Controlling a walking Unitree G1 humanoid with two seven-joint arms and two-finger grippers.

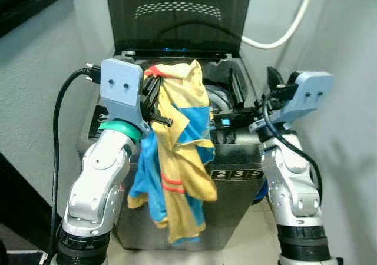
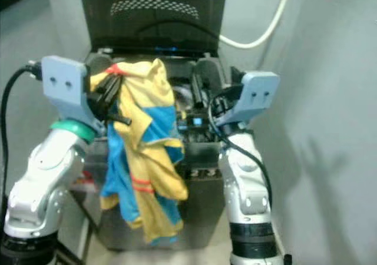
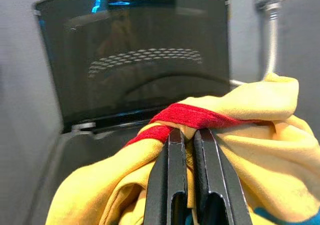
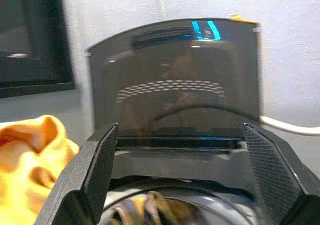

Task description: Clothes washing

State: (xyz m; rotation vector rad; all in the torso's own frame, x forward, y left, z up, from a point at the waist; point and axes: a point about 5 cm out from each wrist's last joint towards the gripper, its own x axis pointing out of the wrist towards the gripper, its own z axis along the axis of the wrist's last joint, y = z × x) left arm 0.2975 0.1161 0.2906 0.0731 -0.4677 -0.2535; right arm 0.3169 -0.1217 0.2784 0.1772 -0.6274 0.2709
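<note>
Yellow-blue shirt [image 1: 179,153], soft and floppy, pinched at red collar by left gripper [image 3: 189,135]; right gripper [image 4: 180,135] wide open, empty.

You've got a yellow garment [image 1: 182,153] with blue panels, red-orange stripes and a red collar band pinched in the left gripper [image 3: 189,135], whose fingers are black. Behind it, the washer's [image 1: 232,176] dark smoked lid [image 1: 177,15] shows a white dotted arc. Grey walls, white hose [image 1: 288,26].
</note>
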